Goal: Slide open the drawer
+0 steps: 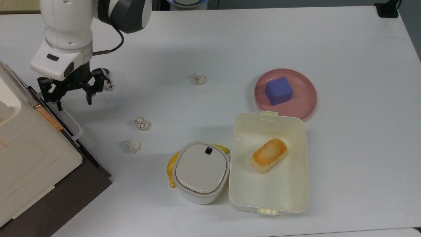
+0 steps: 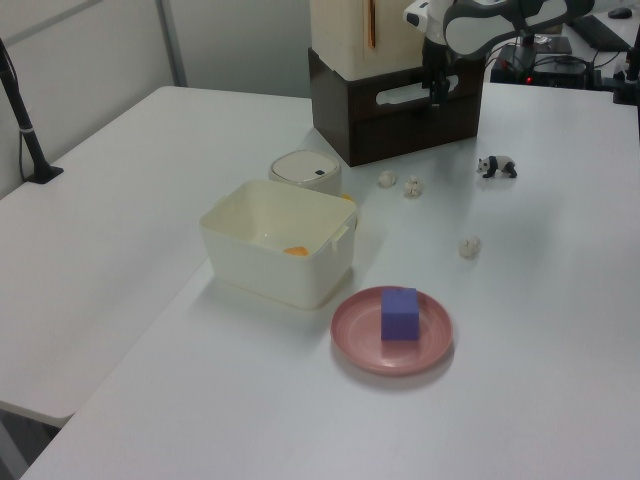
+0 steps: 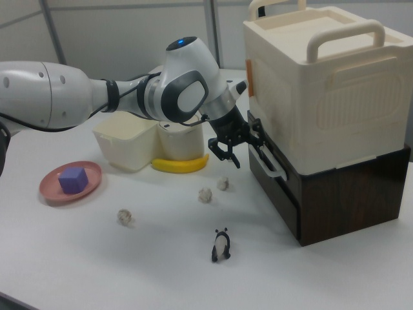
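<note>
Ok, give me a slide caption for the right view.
Open claw beside the white handle of the closed dark brown drawer.

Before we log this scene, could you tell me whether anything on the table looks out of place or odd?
Three crumpled paper balls lie loose on the table, like litter. A banana is lying against the round lidded container. Nothing looks spilled or damaged.

Top view: cabinet [image 1: 29, 154] is being seen at left edge, gripper [image 1: 73, 102] positioned just beside drawer [image 1: 49, 107] handle [image 1: 70, 123]; lunch box [image 1: 268, 197] lower right, plate [image 1: 304, 98] behind it.
</note>
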